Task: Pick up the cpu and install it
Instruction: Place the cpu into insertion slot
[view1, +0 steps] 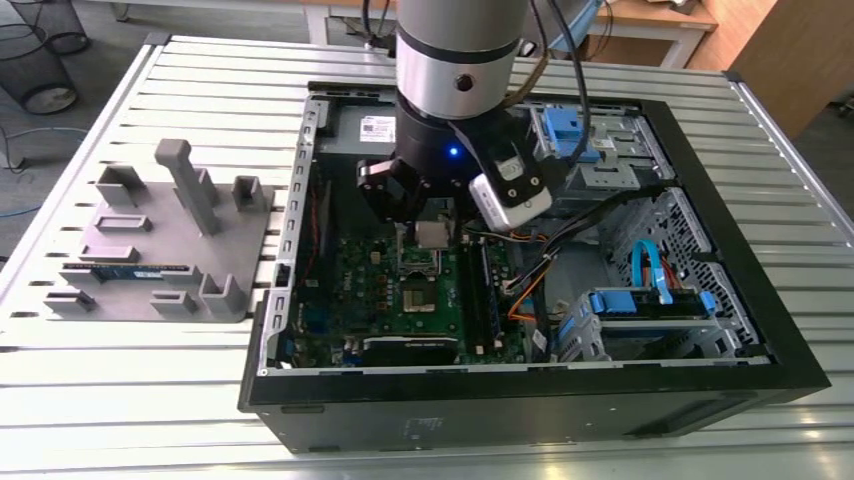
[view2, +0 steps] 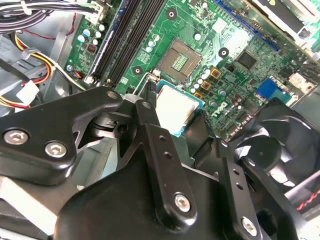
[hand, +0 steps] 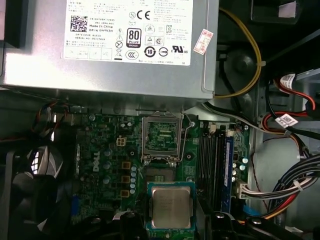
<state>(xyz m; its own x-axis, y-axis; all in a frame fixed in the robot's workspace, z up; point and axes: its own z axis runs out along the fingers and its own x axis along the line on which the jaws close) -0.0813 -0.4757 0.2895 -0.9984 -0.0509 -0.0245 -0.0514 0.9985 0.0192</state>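
Top of the flat square silvery-grey cpu (hand: 171, 207): brushed metal, dull sheen, green board edge. Matt black claw (view2: 176, 112): smooth links w/ shiny steel screw heads. Green motherboard (hand: 107, 145): glossy lacquer. Grey power-supply box (hand: 35, 65): bare sheet metal, white paper label. Ribbed silver table (view1: 160, 400): satin aluminium. At exterior view's left, grey blocky holder (view1: 160, 250): matt plastic.

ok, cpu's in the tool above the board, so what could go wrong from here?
1. The cpu sits in the tool by its edges; a slip could drop it onto the motherboard.
2. It looks offset from the open socket; lowered misaligned, it might damage the contacts.
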